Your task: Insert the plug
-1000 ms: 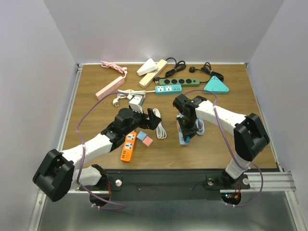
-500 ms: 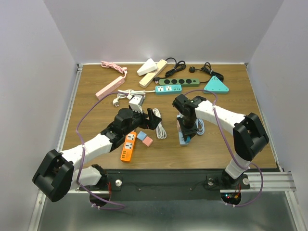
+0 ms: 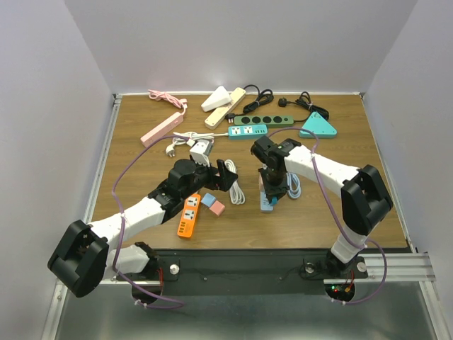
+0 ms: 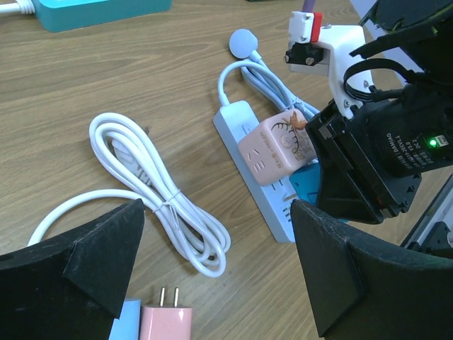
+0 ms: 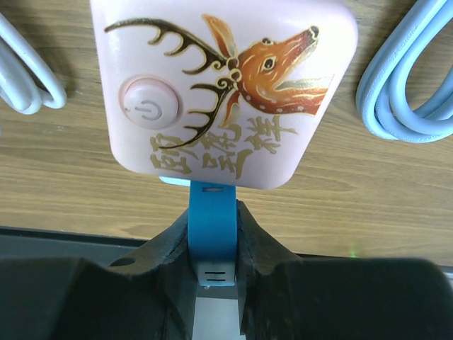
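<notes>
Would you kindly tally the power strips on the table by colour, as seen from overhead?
Pink: 1, the pink power strip
Teal: 2, the rectangular teal strip and the triangular teal strip
Dark green: 1, the dark green strip
Orange: 1, the orange strip
Light blue: 1, the light blue strip
Cream: 1, the cream strip
White: 1, the white wedge-shaped strip, kind less certain
Total: 8

robot test cell, lab setting. plain white walls box in a wooden tabletop on the left, right and far sides. left arm and right arm bolted along a metal rail at the near edge. mixed lot of power strips laid out, mostly far side.
</notes>
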`<state>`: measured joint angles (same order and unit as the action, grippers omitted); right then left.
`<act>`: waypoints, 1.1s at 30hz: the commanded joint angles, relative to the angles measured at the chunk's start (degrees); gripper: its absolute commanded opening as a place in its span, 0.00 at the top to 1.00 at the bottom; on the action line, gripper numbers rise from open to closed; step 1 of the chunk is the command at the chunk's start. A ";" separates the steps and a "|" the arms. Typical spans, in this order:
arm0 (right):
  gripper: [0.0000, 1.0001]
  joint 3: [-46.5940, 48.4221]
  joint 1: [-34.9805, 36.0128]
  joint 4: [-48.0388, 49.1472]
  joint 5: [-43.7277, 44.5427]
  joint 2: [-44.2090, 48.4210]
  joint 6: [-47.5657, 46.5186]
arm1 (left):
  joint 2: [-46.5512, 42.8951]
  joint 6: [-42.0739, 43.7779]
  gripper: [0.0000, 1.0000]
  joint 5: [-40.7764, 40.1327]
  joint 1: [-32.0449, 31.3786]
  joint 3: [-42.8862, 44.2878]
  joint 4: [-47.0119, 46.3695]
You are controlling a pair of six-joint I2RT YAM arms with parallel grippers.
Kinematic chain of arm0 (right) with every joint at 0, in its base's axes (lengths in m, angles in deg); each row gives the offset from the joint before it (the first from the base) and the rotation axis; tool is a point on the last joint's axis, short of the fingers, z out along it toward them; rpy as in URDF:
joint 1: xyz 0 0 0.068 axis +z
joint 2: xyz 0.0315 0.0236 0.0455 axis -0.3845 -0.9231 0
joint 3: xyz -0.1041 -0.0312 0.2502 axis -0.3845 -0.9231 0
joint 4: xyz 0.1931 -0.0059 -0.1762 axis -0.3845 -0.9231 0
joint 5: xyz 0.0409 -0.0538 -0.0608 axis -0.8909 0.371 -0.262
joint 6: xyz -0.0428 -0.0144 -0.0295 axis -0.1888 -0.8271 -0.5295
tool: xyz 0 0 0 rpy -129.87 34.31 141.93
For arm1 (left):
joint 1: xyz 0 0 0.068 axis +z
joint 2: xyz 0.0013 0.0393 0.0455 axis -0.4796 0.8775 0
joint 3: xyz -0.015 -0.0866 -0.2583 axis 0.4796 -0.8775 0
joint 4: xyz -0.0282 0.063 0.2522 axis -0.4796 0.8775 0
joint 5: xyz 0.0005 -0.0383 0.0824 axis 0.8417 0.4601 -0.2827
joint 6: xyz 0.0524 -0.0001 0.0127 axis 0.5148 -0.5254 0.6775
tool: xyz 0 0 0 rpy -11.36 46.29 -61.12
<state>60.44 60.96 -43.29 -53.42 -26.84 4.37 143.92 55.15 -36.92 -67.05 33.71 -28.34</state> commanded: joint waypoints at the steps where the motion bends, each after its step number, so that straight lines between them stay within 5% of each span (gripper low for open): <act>1: 1.00 2.42 0.67 -0.44 2.31 -0.36 1.67 | -1.71 0.33 0.05 1.26 0.25 -0.24 -2.53; 10: 1.00 6.99 0.76 -3.25 -5.40 4.47 -0.16 | 1.02 -1.86 0.09 8.90 -1.51 -5.51 -15.43; 17: 1.00 11.20 0.76 -2.81 -14.81 9.92 -7.54 | -2.05 -1.43 0.09 24.96 -1.51 -6.83 -24.57; 33: 1.00 14.73 0.85 2.28 -46.09 18.71 -20.56 | -12.43 -8.11 0.08 37.47 -1.33 -9.21 -32.67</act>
<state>74.21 61.33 -45.35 -88.74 -12.24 -12.30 133.23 49.16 -2.85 -68.34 25.43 -55.92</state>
